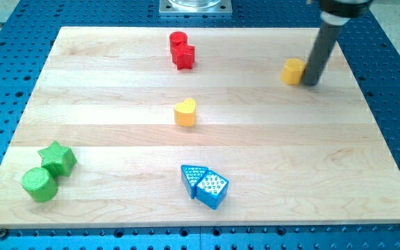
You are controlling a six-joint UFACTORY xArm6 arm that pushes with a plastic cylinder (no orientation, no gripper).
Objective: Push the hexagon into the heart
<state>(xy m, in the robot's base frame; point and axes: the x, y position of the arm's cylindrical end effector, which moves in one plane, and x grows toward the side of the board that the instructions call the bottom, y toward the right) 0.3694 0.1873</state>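
Near the view's upper right edge of the tabletop (pixel 367 146), my tip (pixel 310 83) touches the yellow hexagon (pixel 293 71) on its right side. The yellow heart (pixel 185 112) lies well apart at centre, open board between. No jawed end effector exists; no writing is legible.

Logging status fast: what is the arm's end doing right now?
My tip: no gripper, holds nothing; it sits against the yellow hexagon on the view's right side.
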